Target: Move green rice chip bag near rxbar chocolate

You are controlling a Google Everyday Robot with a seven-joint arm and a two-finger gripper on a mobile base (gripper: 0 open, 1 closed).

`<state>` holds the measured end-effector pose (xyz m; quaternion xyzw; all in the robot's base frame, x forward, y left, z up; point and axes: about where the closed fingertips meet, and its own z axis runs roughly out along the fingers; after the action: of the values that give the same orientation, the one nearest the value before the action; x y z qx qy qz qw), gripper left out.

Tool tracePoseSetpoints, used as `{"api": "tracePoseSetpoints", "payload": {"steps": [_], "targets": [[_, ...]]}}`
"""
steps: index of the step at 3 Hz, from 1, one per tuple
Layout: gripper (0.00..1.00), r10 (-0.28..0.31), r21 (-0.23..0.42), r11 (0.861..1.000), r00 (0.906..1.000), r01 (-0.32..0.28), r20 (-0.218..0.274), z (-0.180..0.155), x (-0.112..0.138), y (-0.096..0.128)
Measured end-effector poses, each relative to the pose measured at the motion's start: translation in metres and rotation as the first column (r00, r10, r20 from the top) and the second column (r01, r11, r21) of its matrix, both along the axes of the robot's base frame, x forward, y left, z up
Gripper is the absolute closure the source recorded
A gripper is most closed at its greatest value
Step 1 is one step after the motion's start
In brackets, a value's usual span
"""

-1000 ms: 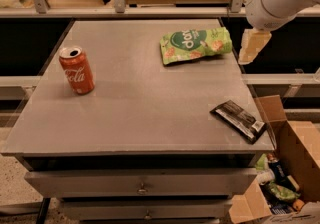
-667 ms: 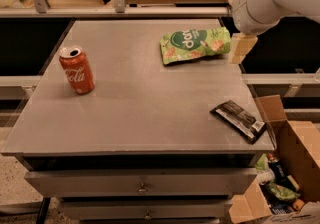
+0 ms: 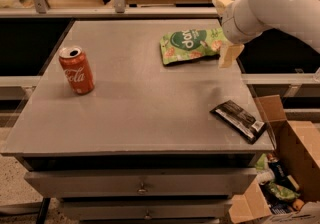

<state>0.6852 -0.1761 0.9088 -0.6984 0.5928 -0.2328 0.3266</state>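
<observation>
Evidently poised to grasp, the gripper (image 3: 224, 30) gapes empty at the green rice chip bag (image 3: 190, 45) edge; rxbar chocolate (image 3: 239, 119) lies well apart.

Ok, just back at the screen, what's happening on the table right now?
The robot's gripper hangs at the right end of the green rice chip bag, which lies flat at the back of the table. I cannot tell whether it touches the bag. The rxbar chocolate lies apart from it, near the front right corner, and a Coca-Cola can stands upright on the left. The bag is not yet near the bar.
</observation>
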Motion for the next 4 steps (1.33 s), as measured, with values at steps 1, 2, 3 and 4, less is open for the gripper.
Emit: {"api": "tracePoseSetpoints", "payload": {"steps": [1, 2, 3, 4], "targets": [[0.18, 0.022, 0.017, 1.0, 0.9997, -0.022, 0.008, -0.013, 0.013, 0.003], [0.41, 0.021, 0.021, 1.0, 0.9998, -0.021, 0.005, -0.024, 0.028, -0.001], [0.52, -0.006, 0.042, 0.999, 1.0, 0.005, 0.005, -0.03, 0.04, -0.012], [0.45, -0.022, 0.043, 0.999, 0.9997, 0.022, -0.003, -0.033, 0.042, -0.024]]}}
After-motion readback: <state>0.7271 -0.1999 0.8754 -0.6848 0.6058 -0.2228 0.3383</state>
